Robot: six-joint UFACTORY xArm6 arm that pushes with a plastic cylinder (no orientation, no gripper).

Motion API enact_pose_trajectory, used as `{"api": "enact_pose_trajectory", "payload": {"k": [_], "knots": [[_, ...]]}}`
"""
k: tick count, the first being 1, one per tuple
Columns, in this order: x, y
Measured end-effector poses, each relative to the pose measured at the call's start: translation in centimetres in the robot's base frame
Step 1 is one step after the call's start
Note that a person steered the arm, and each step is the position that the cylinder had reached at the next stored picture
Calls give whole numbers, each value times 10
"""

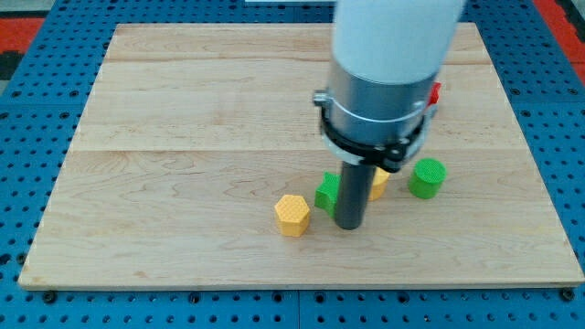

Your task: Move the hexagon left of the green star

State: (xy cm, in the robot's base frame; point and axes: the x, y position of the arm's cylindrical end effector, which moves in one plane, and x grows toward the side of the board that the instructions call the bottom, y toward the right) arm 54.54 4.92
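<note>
The yellow hexagon (292, 215) lies just left of my tip (349, 225); the green star (328, 192) sits behind, partly hidden.

The single camera looked down at a slant from beyond the view's bottom edge of the wooden board (183, 137), facing its far edge. It stood near enough that the board filled almost the whole frame. The arm's white body (395, 37) entered from the top, cut off.

Blue pegboard (37, 37) under wooden board (183, 110)
</note>
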Motion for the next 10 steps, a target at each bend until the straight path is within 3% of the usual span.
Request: {"api": "enact_pose_trajectory", "payload": {"k": [2,4,6,8,9,10], "knots": [[-19,-12],[30,-15],[2,-72],[-16,-83],[10,-88],[7,-137]]}}
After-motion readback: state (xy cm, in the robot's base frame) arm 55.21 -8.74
